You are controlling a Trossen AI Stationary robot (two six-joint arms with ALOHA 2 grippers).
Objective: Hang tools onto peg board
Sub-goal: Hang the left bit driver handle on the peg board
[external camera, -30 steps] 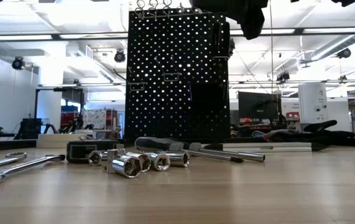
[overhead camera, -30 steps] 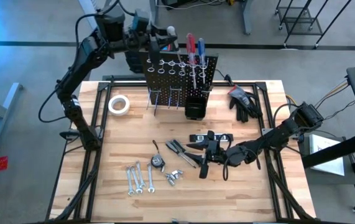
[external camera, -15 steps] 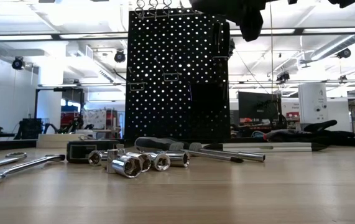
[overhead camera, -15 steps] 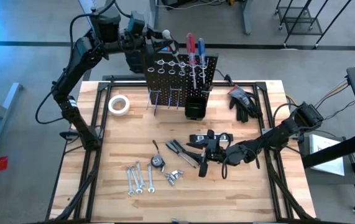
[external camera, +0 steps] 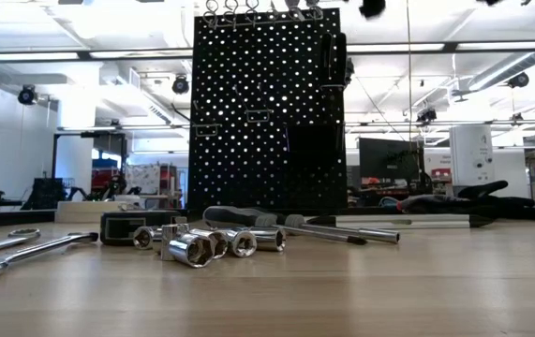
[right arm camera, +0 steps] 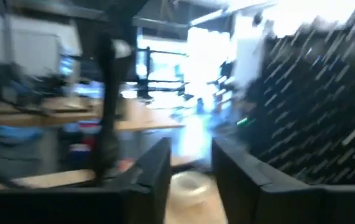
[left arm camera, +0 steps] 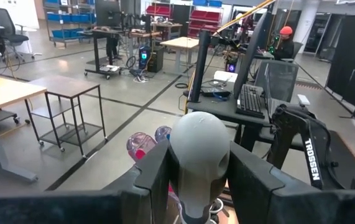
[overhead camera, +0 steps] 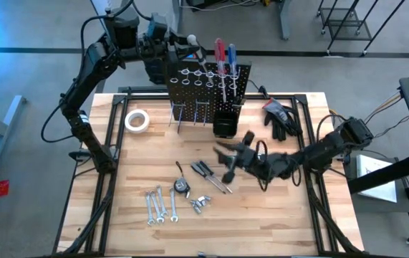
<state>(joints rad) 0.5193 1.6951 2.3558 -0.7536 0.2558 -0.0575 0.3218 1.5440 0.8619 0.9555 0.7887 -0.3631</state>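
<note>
Where the left arm reaches up behind the table (overhead camera: pixel 118 215), the left pincer (overhead camera: pixel 174 51) stands level with the top left corner of the peg board (overhead camera: pixel 208 89) and is pinching a grey-handled screwdriver (overhead camera: pixel 190 40). The left wrist view confirms it: the rounded grey handle (left arm camera: pixel 199 149) sits clamped between both fingers (left arm camera: pixel 158 180). The right pincer (overhead camera: pixel 231 161) is above the middle of the table, in front of the board and near the two loose dark-handled screwdrivers. It is smeared in both the high and the right wrist views, so whether it is spread, pressed together or carrying anything cannot be told. The peg board stands upright at the far edge of the table. A red-handled screwdriver (overhead camera: pixel 218 54) and a blue-handled screwdriver (overhead camera: pixel 231 54) are seated in its upper ring holders, and the small black bin (overhead camera: pixel 224 125) sits at its foot. Lying loose on the table are four silver wrenches (overhead camera: pixel 160 204), a small tape measure (overhead camera: pixel 181 186) and a cluster of metal sockets (overhead camera: pixel 200 204). A white tape roll (overhead camera: pixel 137 120) lies left of the board, and black gloves (overhead camera: pixel 279 115) lie to its right.
</note>
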